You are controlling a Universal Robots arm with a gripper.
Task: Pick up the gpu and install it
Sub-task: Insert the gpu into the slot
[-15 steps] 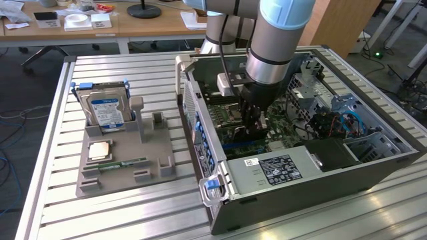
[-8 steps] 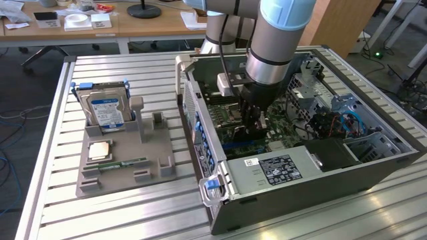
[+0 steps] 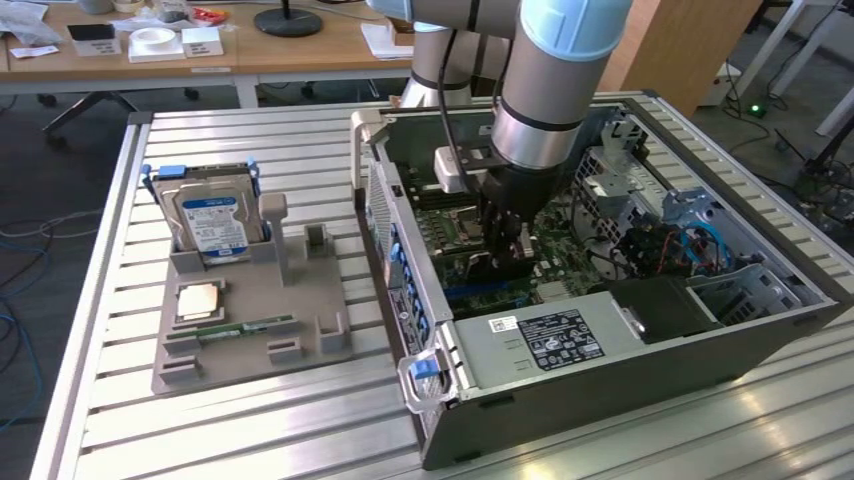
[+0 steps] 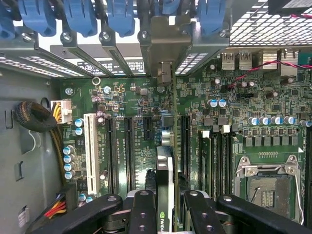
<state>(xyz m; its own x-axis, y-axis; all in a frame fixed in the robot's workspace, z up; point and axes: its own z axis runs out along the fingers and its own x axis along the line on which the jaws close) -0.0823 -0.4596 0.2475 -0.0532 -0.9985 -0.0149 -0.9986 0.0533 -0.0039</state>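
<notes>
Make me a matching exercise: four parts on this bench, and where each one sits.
Things:
1. gpu
2. hard drive
3. memory stick
4. CPU socket

Places:
A. standing on its long edge in the grey holder's slots
B. standing upright in the grey holder
C. on the motherboard, to one side of the end effector
D. edge-on between the end effector's fingers, over the motherboard

Pairs: 1-D, 2-B, 3-A, 4-C
</notes>
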